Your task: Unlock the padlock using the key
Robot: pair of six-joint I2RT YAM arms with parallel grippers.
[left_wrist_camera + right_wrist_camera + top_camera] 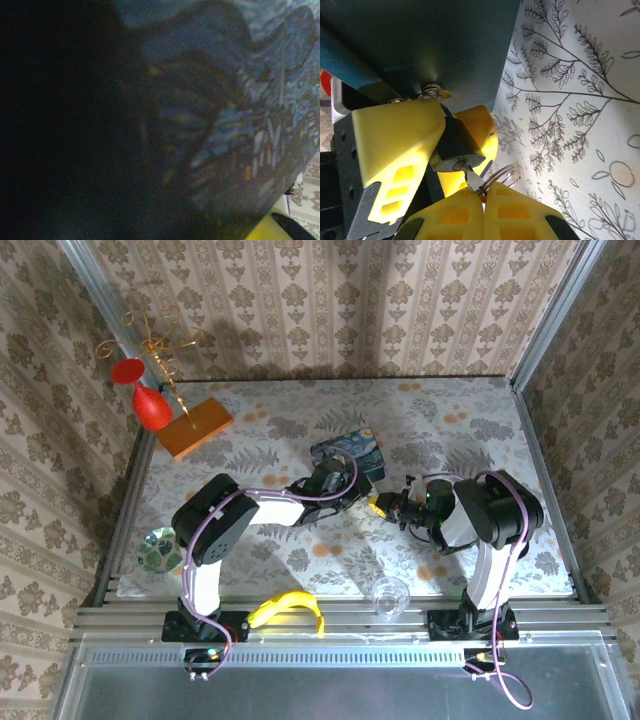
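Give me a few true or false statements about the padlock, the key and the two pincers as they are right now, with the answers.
1. The key sits in the keyhole of the padlock. True.
2. The right pincer is open and holds nothing. False: it is shut on the key.
3. The left pincer clamps the padlock between its yellow fingers. True.
4. The banana lies against the far wall. False: it lies at the near edge, between the two arm bases.
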